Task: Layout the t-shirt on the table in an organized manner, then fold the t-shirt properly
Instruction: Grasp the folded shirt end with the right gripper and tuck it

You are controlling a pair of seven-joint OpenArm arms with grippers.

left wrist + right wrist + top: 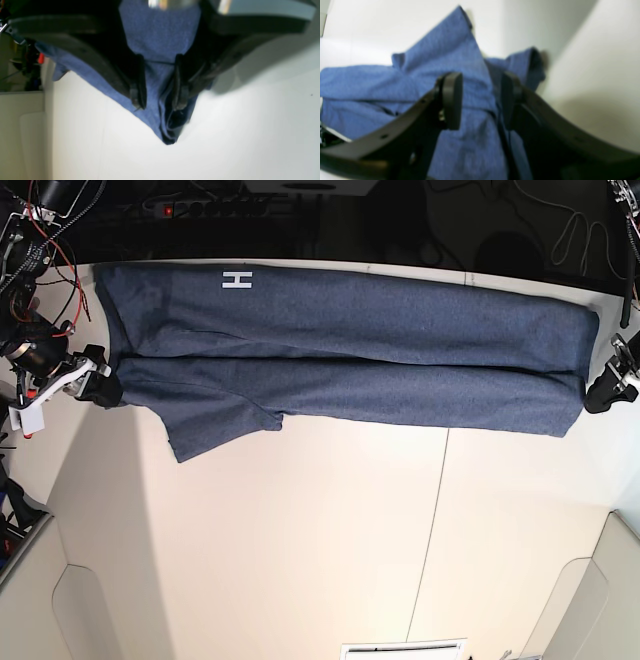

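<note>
The dark navy t-shirt [350, 350] lies stretched as a long band along the far side of the off-white table [300, 540], doubled over lengthwise, with a white letter [236, 280] showing and a sleeve [205, 435] sticking out toward the near side. My right gripper [100, 388] is at the shirt's left end. In the right wrist view the gripper [480, 100] has its fingers apart above the cloth. My left gripper [603, 392] is at the right end. In the left wrist view the gripper [158, 100] is part open above a gathered corner [160, 32].
A thin dark seam [432, 520] runs across the tabletop. Cables and electronics [40, 240] crowd the far-left corner, and dark clutter lines the back edge. A white slatted object [405, 650] sits at the near edge. Raised pale panels stand at the near left [90, 610] and near right [590, 600].
</note>
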